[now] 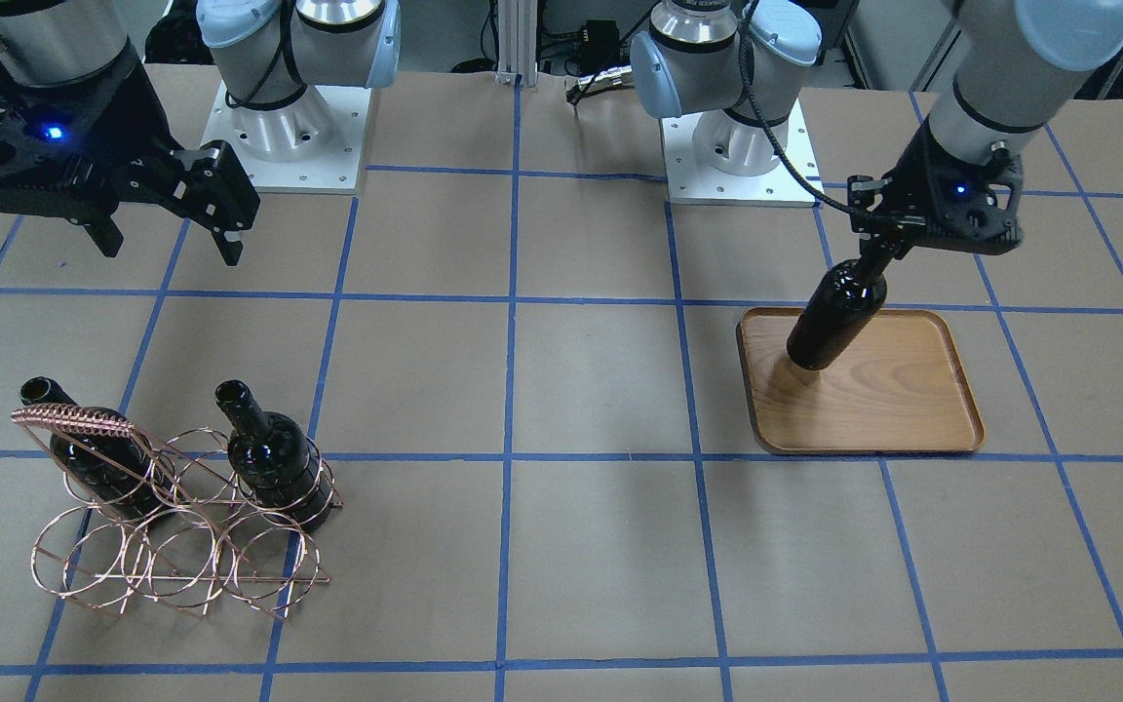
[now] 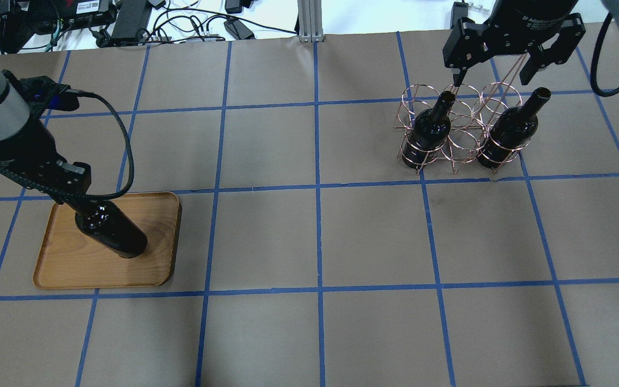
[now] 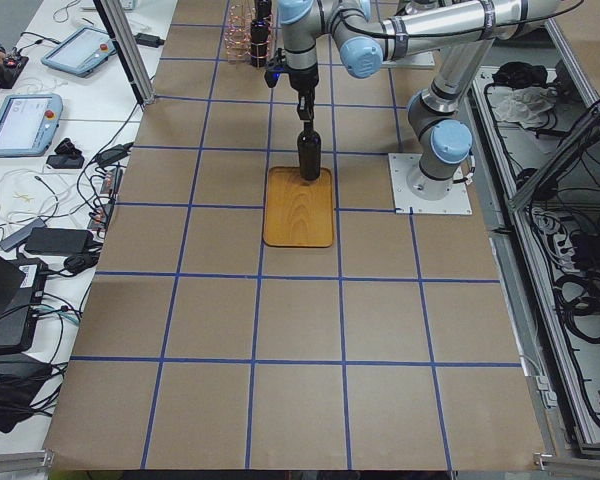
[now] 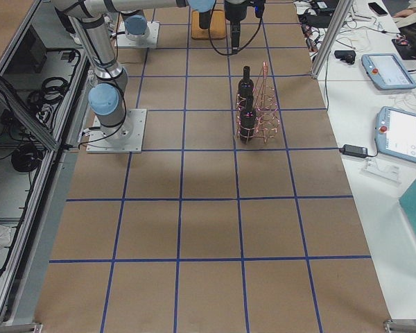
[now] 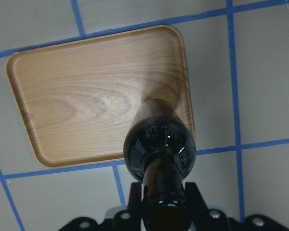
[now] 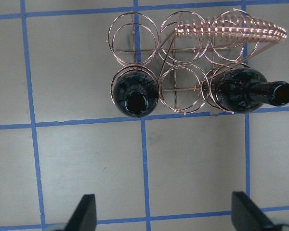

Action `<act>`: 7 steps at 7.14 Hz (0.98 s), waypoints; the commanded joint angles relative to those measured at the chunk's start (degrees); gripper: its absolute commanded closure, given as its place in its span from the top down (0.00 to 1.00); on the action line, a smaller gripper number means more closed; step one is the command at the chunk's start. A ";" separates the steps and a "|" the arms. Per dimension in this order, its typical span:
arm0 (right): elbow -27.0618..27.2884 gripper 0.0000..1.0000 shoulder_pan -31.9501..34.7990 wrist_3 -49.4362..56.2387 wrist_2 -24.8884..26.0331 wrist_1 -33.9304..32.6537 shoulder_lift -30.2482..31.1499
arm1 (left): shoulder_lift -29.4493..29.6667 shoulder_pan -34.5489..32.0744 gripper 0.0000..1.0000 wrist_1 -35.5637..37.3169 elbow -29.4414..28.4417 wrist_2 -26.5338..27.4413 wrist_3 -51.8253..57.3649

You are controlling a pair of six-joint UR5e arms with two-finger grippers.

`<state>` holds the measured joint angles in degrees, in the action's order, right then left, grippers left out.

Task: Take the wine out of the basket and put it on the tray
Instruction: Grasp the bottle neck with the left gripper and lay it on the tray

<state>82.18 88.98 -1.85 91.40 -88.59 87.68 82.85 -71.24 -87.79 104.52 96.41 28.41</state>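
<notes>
On the left, the arm angles down with its left gripper (image 2: 73,189) clamped around the neck of the wine bottle (image 2: 113,235). The bottle is upright over the tray (image 2: 67,266), towards its inner edge, and I can't tell whether its base touches the wood. Bare tray lies on the outer side of it. A wide stretch of table (image 2: 315,242) separates the tray from the basket (image 2: 462,146). The right gripper (image 2: 492,78) hangs high above the basket with its fingers spread wide and holding nothing. The two other bottles (image 2: 427,131) stand in the end rings, one ring between them.
</notes>
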 commanded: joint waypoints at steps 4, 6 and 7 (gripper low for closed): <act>0.00 1.00 -0.04 0.09 0.00 -0.18 0.03 | 1.52 7.34 0.00 3.42 0.60 -0.69 9.12; 0.00 1.00 -0.04 0.09 0.00 -0.27 0.03 | 1.61 7.26 0.10 3.33 0.60 -1.13 9.04; 0.00 1.00 -0.04 0.09 0.09 -0.27 0.03 | 1.79 7.43 0.58 3.24 0.68 -1.22 9.04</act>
<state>82.18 88.97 -1.76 91.41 -88.81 87.73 84.49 -63.95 -84.47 105.15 95.36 37.41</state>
